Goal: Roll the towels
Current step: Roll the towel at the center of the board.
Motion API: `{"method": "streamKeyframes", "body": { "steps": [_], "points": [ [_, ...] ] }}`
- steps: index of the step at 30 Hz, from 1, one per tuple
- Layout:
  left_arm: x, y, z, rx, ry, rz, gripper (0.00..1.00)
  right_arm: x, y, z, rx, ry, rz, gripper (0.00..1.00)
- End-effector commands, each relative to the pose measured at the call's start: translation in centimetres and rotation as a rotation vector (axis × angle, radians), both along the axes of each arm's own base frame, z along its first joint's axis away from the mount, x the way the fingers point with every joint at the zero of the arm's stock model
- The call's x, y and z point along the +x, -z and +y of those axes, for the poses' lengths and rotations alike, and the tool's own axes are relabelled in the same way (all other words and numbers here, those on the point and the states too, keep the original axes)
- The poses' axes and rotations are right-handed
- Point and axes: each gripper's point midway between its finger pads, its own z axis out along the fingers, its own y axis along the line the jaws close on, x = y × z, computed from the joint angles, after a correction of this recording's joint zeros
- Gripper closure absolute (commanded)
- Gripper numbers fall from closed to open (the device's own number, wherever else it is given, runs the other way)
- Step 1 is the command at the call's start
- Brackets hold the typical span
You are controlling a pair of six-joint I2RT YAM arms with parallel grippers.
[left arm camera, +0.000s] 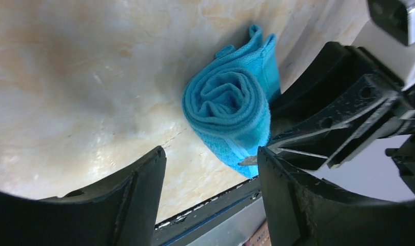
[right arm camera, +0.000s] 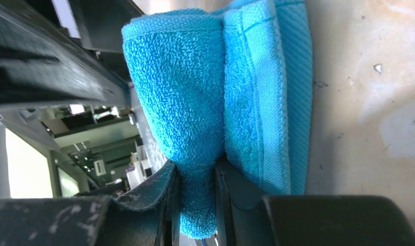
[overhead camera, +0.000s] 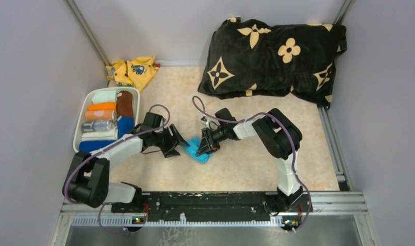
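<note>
Our right pincer (right arm camera: 197, 177) is almost closed, pinching one end of the rolled light cyan towel (right arm camera: 179, 92). Our left pincer (left arm camera: 210, 154) gapes wide beside the roll, holding nothing. The roll lies on the table (overhead camera: 246, 164), nearer us than the black cushion (overhead camera: 277, 56). The brown towel (overhead camera: 125, 104) and dark blue towel (overhead camera: 125, 125) sit in the white bin (overhead camera: 113, 89), left of that cushion.

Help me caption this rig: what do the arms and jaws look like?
The left arm and right arm have white links, bulky black joints and looping purple cables. The jaws are black, scuffed and tapered to narrow tips.
</note>
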Motion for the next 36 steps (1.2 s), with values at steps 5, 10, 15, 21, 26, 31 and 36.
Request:
{"method": "streamKeyframes", "body": {
  "steps": [5, 10, 15, 21, 26, 31, 36],
  "points": [
    [0.4, 3.4, -2.8, 0.032, 0.073, 0.062, 0.4, -0.4, 1.3, -1.1, -0.067, 0.052, 0.018, 0.86],
    [-0.2, 5.8, -1.9, 0.111, 0.071, 0.12, 0.46, 1.2, -0.7, -2.0, -0.135, 0.091, -0.207, 0.68],
    [-0.3, 6.5, -1.2, 0.156, 0.068, 0.129, 0.46, 2.7, -3.2, -3.6, -0.272, 0.13, -0.46, 0.56],
    [-0.1, 6.7, -0.9, 0.186, 0.07, 0.129, 0.45, 3.3, -7.5, -4.8, -0.43, 0.116, -0.826, 0.5],
    [0.0, 6.9, -0.9, 0.196, 0.079, 0.134, 0.44, 2.0, -8.4, -3.1, -0.498, 0.042, -1.039, 0.48],
    [0.0, 7.1, -0.7, 0.205, 0.083, 0.134, 0.43, 0.8, -6.5, -1.4, -0.549, -0.04, -1.122, 0.51],
    [0.2, 7.1, -0.7, 0.209, 0.086, 0.133, 0.42, 0.0, -2.5, -1.5, -0.651, -0.164, -1.133, 0.53]
  ]
}}
